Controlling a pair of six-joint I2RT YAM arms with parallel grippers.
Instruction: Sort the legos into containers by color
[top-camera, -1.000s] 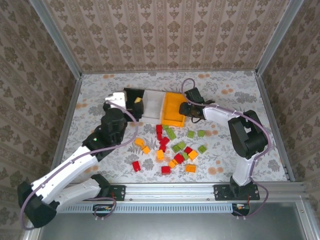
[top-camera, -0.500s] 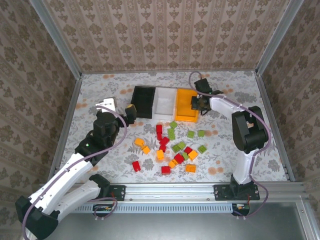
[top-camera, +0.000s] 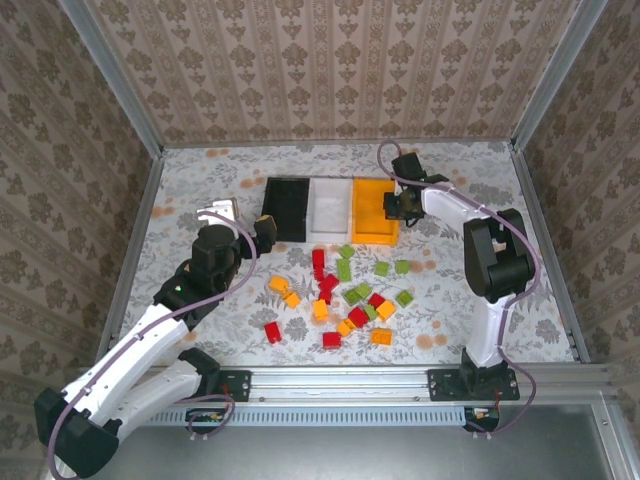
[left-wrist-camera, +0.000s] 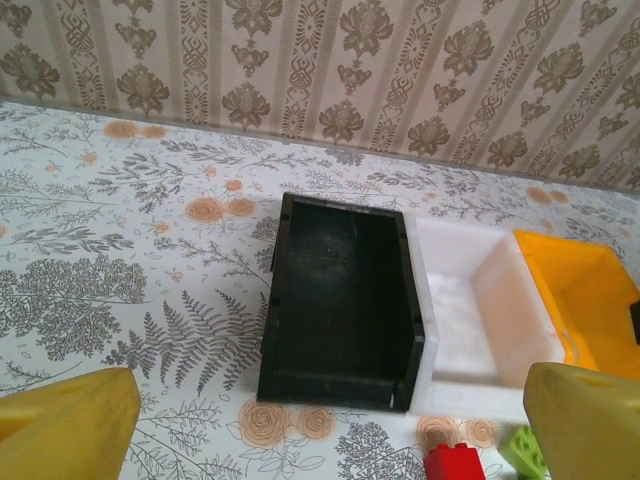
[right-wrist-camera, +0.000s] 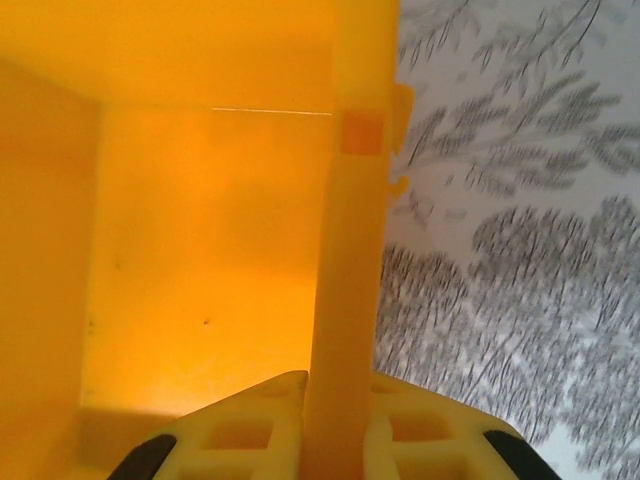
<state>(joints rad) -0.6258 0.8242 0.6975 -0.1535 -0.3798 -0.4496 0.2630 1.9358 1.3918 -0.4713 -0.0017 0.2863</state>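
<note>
Three containers stand in a row: a black bin (top-camera: 285, 208), a white bin (top-camera: 328, 210) and an orange bin (top-camera: 372, 210). My right gripper (top-camera: 393, 208) is shut on the orange bin's right wall (right-wrist-camera: 345, 300), one finger (right-wrist-camera: 240, 425) inside the bin and the other outside. My left gripper (top-camera: 262, 228) is open just left of the black bin's near corner, holding nothing. Its wrist view looks into the black bin (left-wrist-camera: 340, 300), which holds nothing, beside the white bin (left-wrist-camera: 480, 320). Several red, orange and green legos (top-camera: 345, 295) lie scattered on the table in front of the bins.
A red lego (left-wrist-camera: 458, 462) and a green one (left-wrist-camera: 525, 450) lie just before the white bin. Wallpapered walls (top-camera: 330, 70) and metal rails enclose the patterned table (top-camera: 200, 180). Bare table lies left of the black bin and right of the orange bin.
The row of bins slid right and back and straightened. My right gripper closed on the orange bin's wall. My left arm sank a little.
</note>
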